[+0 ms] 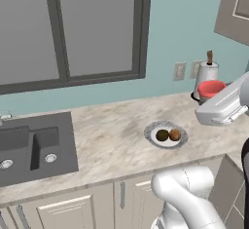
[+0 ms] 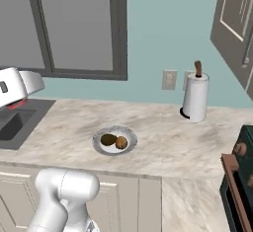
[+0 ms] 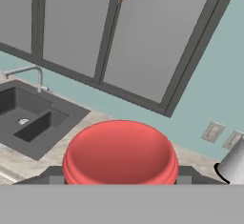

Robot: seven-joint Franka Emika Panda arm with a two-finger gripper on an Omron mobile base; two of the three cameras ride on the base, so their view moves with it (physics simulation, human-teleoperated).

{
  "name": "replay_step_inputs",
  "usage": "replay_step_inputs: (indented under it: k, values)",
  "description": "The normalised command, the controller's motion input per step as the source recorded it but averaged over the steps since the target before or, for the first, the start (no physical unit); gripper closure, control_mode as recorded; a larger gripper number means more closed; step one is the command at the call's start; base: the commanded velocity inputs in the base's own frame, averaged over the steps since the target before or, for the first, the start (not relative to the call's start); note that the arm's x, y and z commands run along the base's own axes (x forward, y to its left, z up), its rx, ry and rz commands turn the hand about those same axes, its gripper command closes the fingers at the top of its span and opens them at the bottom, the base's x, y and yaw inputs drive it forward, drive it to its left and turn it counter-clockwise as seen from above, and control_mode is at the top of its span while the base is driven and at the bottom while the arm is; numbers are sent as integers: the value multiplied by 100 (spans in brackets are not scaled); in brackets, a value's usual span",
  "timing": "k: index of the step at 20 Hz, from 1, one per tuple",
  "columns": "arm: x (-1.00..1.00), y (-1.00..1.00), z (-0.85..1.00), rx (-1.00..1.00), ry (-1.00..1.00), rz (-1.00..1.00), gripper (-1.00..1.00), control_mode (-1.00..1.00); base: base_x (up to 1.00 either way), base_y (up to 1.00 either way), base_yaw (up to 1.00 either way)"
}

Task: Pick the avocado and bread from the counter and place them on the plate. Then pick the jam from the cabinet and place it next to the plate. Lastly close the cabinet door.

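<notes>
Jam jar riding in the fingers, plate waiting down and to the left

Jam (image 3: 120, 152), a small squat jar with a round red top, is sitting right between the dark finger tips in the hand view, its lid swelling up directly in front of the camera. The gripper (image 3: 120, 180) is clamping it from both sides, jaws held partly apart by the jar's width. In the left base view the red top (image 1: 211, 88) is showing just beyond the white hand, high above the right part of the beige marbled stone counter (image 1: 107, 135).

The round plate with a white centre and grey speckled rim (image 1: 151, 128) is lying on the counter nearer the front edge, below and to the left of the held jar. The dark olive-green avocado (image 1: 162, 135) and the orange-brown ball-like bread roll (image 1: 175, 135) are resting on it side by side, touching or nearly so.

Judging by this, the food step is done and the jar is being carried. The coming move is turning on one relation: the jar is hanging up and to the right of the plate, so it should be descending leftward onto bare stone just beside the rim, not onto it. The white paper towel roll (image 1: 205, 79) is standing at the far right by the wall, close to the path.
</notes>
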Motion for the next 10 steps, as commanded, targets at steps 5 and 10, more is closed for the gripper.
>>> replay_step_inputs:
  k: [5, 10]
  values:
    - [0, 0, 0, 0, 0, 0, 100, 100, 4, 0, 39]
    - [1, 0, 0, 0, 0, 1, 100, -100, 6, 0, 4]
